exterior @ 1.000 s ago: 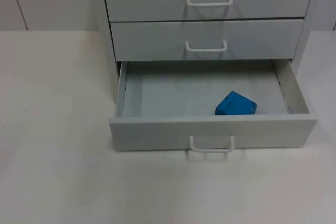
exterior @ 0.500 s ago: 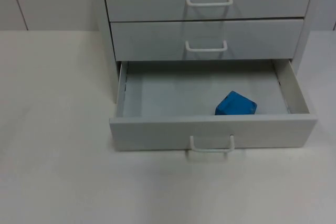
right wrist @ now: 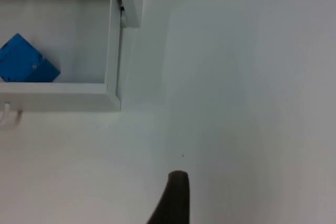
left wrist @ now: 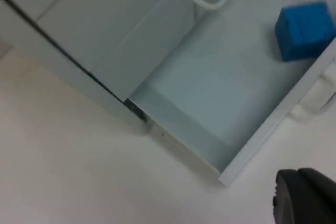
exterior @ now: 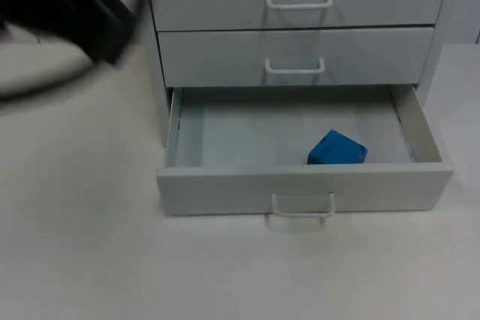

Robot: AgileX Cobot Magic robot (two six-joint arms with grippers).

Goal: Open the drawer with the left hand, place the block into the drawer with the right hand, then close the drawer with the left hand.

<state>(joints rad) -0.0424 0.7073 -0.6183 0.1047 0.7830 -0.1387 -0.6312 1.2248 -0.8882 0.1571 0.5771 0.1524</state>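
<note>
The white cabinet's bottom drawer [exterior: 225, 185] stands pulled out, its handle [exterior: 302, 207] facing the table's front. A blue block [exterior: 337, 149] lies inside it near the front right, also seen in the left wrist view [left wrist: 304, 30] and the right wrist view [right wrist: 23, 61]. My left arm [exterior: 82, 13] is a dark blur above the table, left of the cabinet and apart from the drawer. Its gripper is shut on nothing, with one fingertip [left wrist: 304, 195] over the table beside the drawer's left front corner. My right gripper waits open over the table right of the drawer, one fingertip [right wrist: 176, 198] showing.
Two upper drawers [exterior: 292, 54] of the cabinet are closed, each with a white handle. Bare white table lies in front of the drawer [exterior: 225, 275] and to its left. The drawer's right front corner [right wrist: 113, 100] juts out toward the right arm's side.
My left arm has swung into the top view at the upper left, blurred by motion, and its gripper has shut. The drawer and the block have not moved.
</note>
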